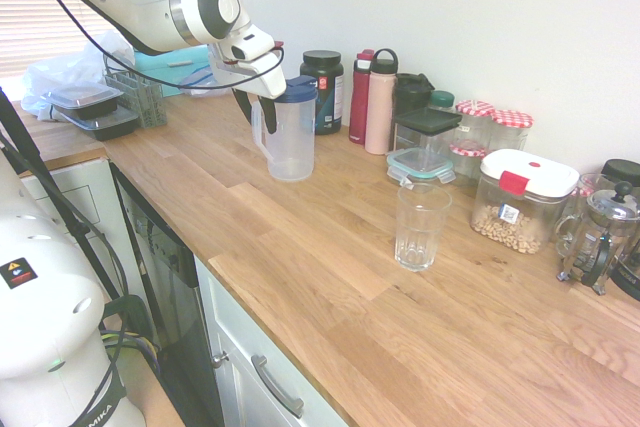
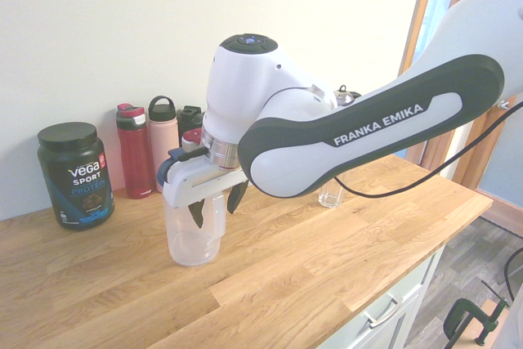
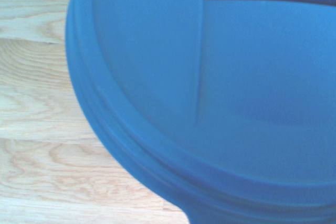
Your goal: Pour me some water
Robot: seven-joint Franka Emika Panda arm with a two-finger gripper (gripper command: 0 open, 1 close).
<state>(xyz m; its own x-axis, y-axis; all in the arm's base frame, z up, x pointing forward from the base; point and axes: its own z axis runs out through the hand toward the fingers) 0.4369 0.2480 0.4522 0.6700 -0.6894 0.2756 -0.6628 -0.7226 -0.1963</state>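
Observation:
A clear plastic pitcher (image 1: 291, 144) (image 2: 193, 239) with a blue lid (image 3: 236, 103) stands upright on the wooden counter (image 1: 300, 247). Whether it holds water I cannot tell. My gripper (image 1: 256, 108) (image 2: 215, 204) hangs over the pitcher's handle side, one dark finger (image 2: 196, 213) on each side of the handle, still a little apart from it. An empty clear drinking glass (image 1: 421, 226) (image 2: 331, 196) stands farther along the counter, well away from the gripper.
Behind the pitcher by the wall are a black protein tub (image 1: 322, 90) (image 2: 75, 174), a red bottle (image 1: 360, 97) and a pink bottle (image 1: 380, 102). Storage containers (image 1: 424, 140), a nut box (image 1: 520, 199) and a French press (image 1: 598, 237) line the wall near the glass. The counter's front edge drops to cabinets.

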